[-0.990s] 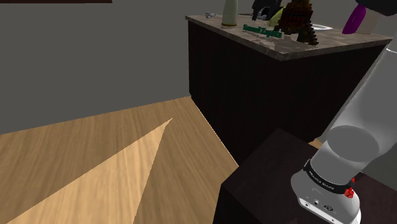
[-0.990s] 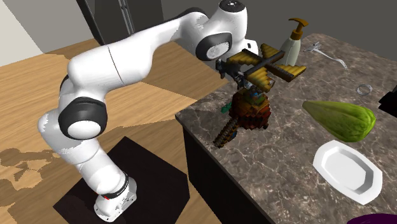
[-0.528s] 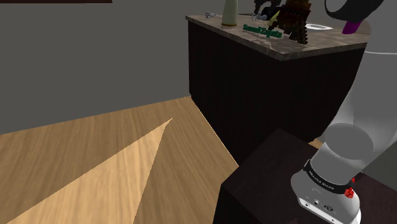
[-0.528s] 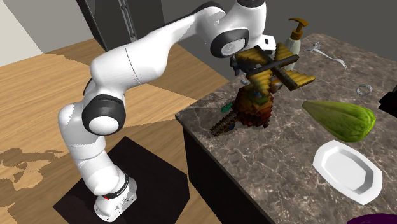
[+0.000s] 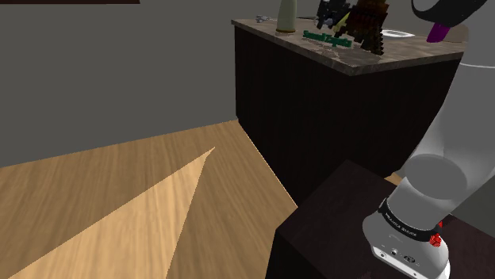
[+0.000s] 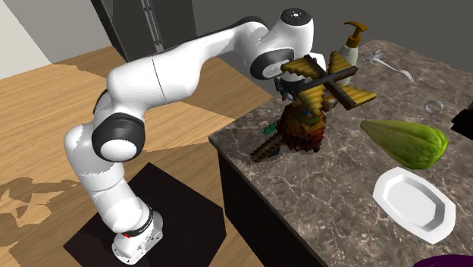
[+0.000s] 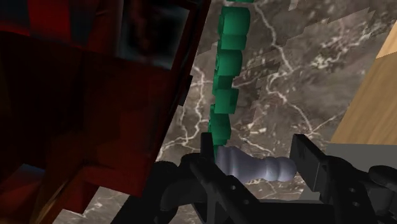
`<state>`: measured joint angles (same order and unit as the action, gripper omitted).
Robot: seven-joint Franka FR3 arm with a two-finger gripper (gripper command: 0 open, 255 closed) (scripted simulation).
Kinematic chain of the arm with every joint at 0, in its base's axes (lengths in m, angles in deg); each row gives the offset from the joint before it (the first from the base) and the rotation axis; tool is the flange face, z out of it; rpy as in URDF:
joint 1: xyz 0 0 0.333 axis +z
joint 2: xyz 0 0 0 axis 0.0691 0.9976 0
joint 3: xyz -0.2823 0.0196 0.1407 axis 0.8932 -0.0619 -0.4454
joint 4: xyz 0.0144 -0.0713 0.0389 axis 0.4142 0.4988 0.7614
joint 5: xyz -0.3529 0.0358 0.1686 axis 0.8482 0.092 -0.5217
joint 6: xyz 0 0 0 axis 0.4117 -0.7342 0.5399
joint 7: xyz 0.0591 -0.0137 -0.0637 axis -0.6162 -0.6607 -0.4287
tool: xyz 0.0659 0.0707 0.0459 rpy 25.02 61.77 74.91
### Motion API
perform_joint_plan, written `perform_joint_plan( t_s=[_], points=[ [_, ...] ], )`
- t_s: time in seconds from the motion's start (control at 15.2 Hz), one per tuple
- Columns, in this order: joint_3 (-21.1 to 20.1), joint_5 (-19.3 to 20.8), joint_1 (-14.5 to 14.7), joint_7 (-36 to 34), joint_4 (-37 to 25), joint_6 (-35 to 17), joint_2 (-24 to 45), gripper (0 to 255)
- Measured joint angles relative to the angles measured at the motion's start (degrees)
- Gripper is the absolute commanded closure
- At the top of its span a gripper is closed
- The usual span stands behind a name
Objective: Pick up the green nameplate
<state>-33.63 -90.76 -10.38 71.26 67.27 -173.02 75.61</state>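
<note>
Nameplate: the green nameplate (image 7: pixel 226 70) lies flat on the bench (image 7: pixel 299 76), a thin strip of blocky letters running away from the pincer. In the shoulder view it sits near the bench's front edge (image 5: pixel 327 37).
Pincer: the pincer (image 7: pixel 256 145) hangs low over the bench with its fingers apart and nothing clasped. The strip's near end lines up with one finger, not with the gap.
Between the fingers: a pale ribbed thing (image 7: pixel 254 167); I cannot tell what it is.
Risk, a miss: closing from here would likely clip the strip's end or catch nothing, since it is off-centre.
Risk, windmill: the red-brown windmill (image 7: pixel 83 95) stands just beside the nameplate, and its yellow blades (image 6: pixel 326 80) spread right by the wrist. A sideways correction could knock it over.
Risk, thin part: the strip is flat, so fingers coming down short would slip over it, while going too deep would jam them on the stone.
Risk, edge: a nudge could push it toward the floor (image 7: pixel 369 95).
</note>
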Motion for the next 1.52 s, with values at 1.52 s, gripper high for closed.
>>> perform_joint_plan(
  t_s=[1.52],
  points=[
    [0.3, -3.3, -3.9, -0.7, -20.3, 13.8, 7.0, 255]
  ],
)
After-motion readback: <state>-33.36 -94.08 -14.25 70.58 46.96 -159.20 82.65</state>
